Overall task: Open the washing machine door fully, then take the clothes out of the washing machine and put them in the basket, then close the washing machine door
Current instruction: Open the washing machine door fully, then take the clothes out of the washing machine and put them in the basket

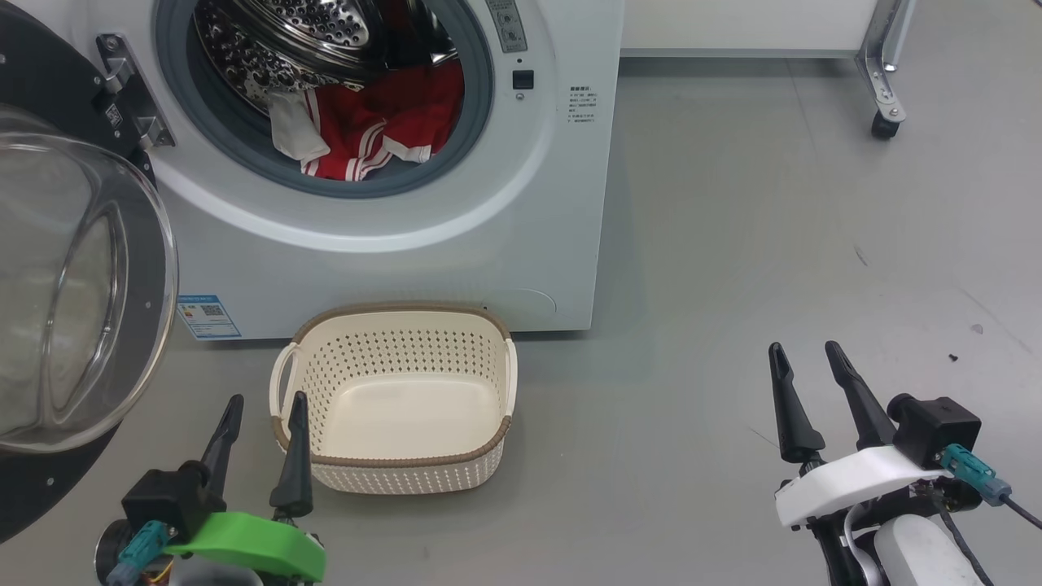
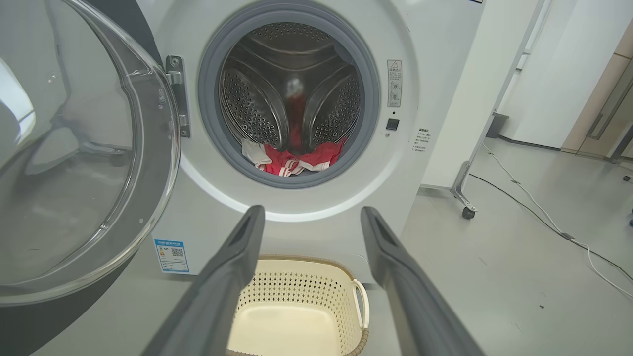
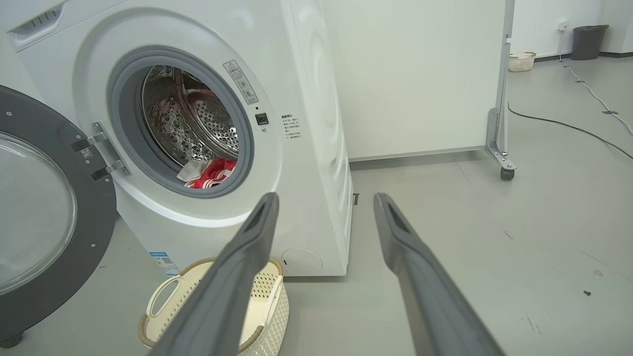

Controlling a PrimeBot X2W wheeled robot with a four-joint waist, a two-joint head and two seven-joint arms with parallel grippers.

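Low in the washing machine (image 1: pixel 488 260), the clothes (image 1: pixel 391 114) lie heaped; left gripper (image 1: pixel 267 399) and right gripper (image 1: pixel 804 348) both spread, empty.

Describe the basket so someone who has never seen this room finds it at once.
Start at the big white washing machine with its round door swung open. On the grey floor in front of it stands the basket: low, cream, full of small holes, brown-rimmed, and empty, unlike the drum holding red clothes.

Dark-fingered left end effector (image 1: pixel 268 398) wears green housing, right end effector (image 1: pixel 804 347) white.
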